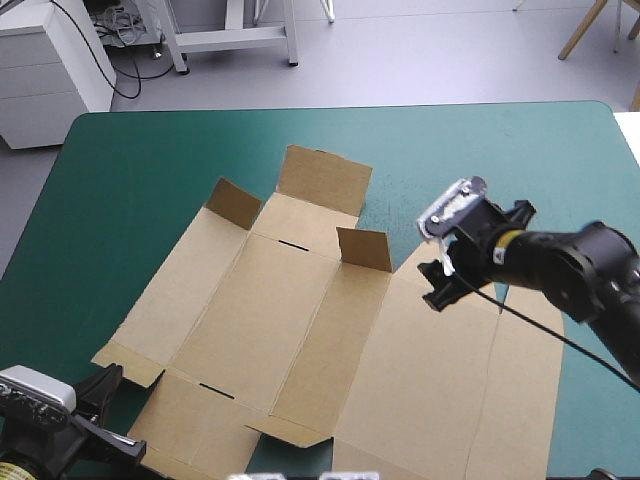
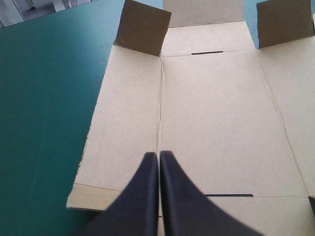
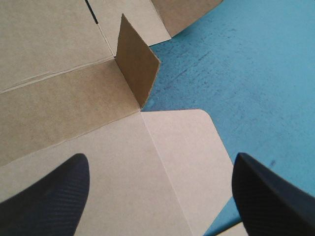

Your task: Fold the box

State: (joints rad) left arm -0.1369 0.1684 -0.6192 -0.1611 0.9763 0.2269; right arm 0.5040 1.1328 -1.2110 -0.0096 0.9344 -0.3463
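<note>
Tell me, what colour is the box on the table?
The box is plain brown, with no pattern. The high view shows it best.

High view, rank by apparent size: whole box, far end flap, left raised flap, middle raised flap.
1. box
2. far end flap
3. left raised flap and middle raised flap: they look alike, so no ranking between them.

The flat brown cardboard box sheet (image 1: 300, 330) runs off the high view's near edge; the black right arm (image 1: 570, 265) hides part of its right panel. The left wrist view crops its far flap.
</note>
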